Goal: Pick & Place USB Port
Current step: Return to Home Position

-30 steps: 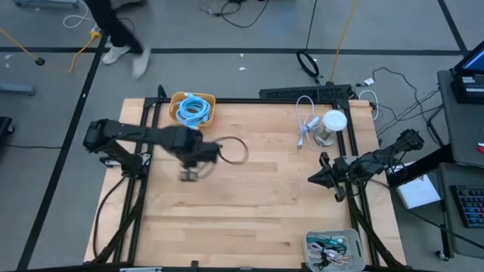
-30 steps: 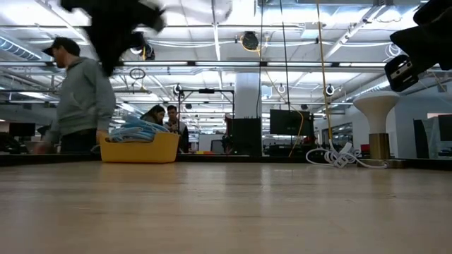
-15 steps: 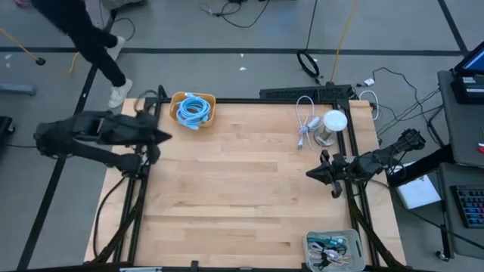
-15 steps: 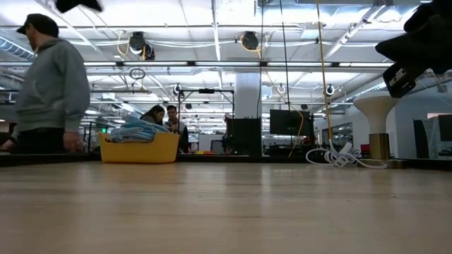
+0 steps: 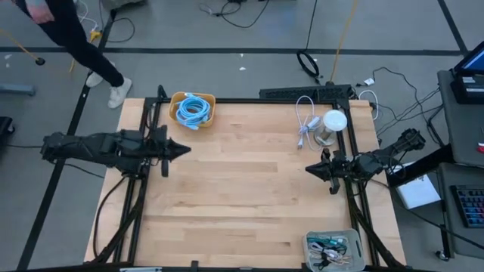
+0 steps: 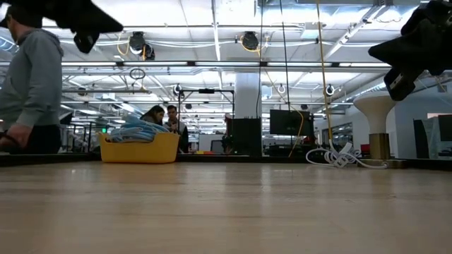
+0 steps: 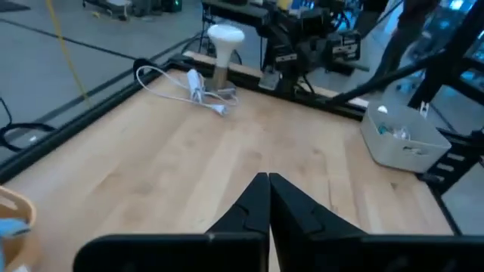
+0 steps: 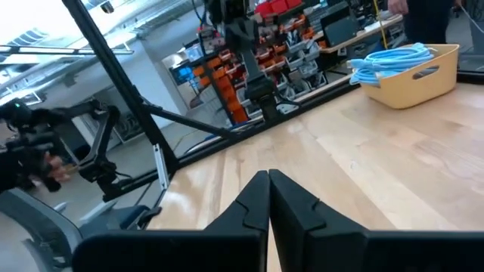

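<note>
- Desk [image 5: 242, 204]: nothing lies on the wood between the two arms.
- A second ago the left arm reached over the left side. Now it is folded back at the left edge, left end effector [image 5: 181, 149] pressed together and empty.
- The right end effector [image 5: 310, 170] has barely shifted at the right edge, fingers also pressed together and empty.
- The yellow bin [image 5: 193, 110] holds coiled blue cables [image 5: 193, 106]; the gray bin [image 5: 330, 250] holds a tangle of leads.
- Sorting looks done; homing nearly complete.

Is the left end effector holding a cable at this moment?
No: the left wrist view shows the left end effector shut tight with nothing in it, above the wooden table.
</note>
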### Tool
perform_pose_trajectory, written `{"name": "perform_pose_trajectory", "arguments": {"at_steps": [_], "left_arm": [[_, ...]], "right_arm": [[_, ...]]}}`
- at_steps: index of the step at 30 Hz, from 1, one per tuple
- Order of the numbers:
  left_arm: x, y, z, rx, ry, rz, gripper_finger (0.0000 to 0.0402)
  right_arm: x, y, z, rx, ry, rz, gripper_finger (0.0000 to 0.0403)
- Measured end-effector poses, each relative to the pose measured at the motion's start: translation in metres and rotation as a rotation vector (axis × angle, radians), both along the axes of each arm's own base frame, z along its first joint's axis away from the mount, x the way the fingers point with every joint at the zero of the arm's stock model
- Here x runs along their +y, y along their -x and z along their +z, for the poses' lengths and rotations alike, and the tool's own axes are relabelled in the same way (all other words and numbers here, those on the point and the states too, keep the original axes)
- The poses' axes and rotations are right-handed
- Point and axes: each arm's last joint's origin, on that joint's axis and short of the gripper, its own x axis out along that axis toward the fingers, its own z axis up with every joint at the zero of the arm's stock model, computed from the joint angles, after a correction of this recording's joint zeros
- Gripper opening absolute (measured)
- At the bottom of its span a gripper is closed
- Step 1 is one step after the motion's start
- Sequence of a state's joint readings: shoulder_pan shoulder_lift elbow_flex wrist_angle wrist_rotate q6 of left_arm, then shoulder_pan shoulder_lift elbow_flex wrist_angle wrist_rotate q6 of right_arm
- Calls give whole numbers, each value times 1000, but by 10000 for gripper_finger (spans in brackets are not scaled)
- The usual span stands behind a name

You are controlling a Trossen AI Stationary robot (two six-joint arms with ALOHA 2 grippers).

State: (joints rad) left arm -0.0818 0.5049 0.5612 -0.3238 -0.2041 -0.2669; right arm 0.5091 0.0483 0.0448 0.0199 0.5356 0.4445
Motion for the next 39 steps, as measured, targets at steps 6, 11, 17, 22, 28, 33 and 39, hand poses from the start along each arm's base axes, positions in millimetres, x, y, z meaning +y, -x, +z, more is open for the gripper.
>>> {"name": "perform_pose_trajectory", "arguments": {"at_steps": [6, 11, 17, 22, 28, 33, 39], "left_arm": [[-1, -1, -47, 21, 35, -23, 3], [-2, 3, -86, 97, 121, -43, 10], [-3, 9, -116, 161, 148, -87, 4], [-3, 15, -137, 265, 137, -81, 5], [-1, 15, -139, 292, 68, -106, 11], [1, 14, -140, 302, 92, -84, 14], [2, 14, -139, 298, 97, -72, 14]], "right_arm": [[0, 0, 0, -3, 4, 1, 0], [0, 0, 0, 2, 21, 6, 0], [0, 0, -2, 20, 33, 11, 0], [1, -1, -3, 34, 84, 17, 0], [2, -2, -6, 64, 101, 18, 0], [2, -4, -8, 87, 98, 17, 0], [3, -4, -8, 92, 138, 20, 0]]}}
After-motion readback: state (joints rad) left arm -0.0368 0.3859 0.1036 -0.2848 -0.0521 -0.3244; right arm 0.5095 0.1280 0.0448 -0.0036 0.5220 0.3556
